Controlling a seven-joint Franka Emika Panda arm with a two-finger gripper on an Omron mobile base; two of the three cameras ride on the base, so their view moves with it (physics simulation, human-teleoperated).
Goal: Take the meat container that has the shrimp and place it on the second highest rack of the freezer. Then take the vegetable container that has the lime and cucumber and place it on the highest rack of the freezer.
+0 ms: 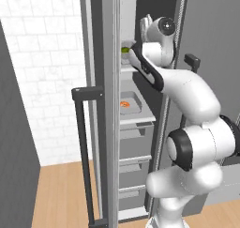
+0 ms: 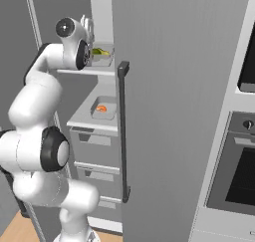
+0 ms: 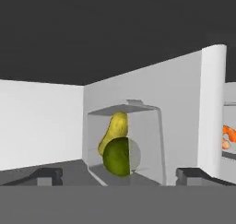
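Vegetable container (image 3: 124, 147) with lime (image 3: 117, 156) and cucumber sits on the freezer's top rack (image 2: 82, 71), between my spread fingers (image 3: 46, 176); shrimp container (image 2: 103, 108) one rack below; next, I'd judge, draw straight back

I see a white tiled wall (image 1: 42, 72) far left, pale wooden plank floor (image 1: 61, 194) below it, and a tall grey appliance door with a long dark vertical handle (image 2: 122, 131). At right sits a built-in grey oven (image 2: 239, 171).
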